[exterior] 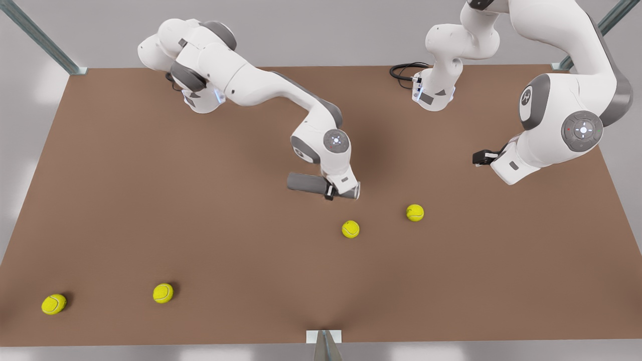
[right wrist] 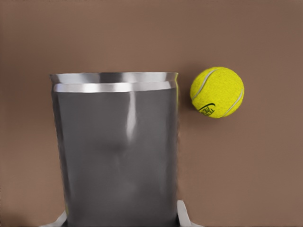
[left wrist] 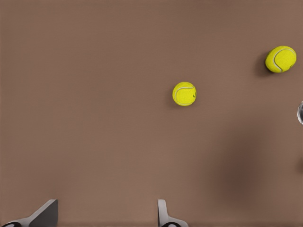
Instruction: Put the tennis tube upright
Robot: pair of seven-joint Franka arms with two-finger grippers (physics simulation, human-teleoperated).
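Right gripper fingers pinch the tennis tube, which lies level between them above the table, tennis ball beside its rim; left gripper waits apart, fingers spread.

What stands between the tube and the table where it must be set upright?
Nothing visible. The right tool is shut on the tennis tube, which lies level. The nearest ball is beside its rim end, apart. The left tool, open, waits at the front view's right.
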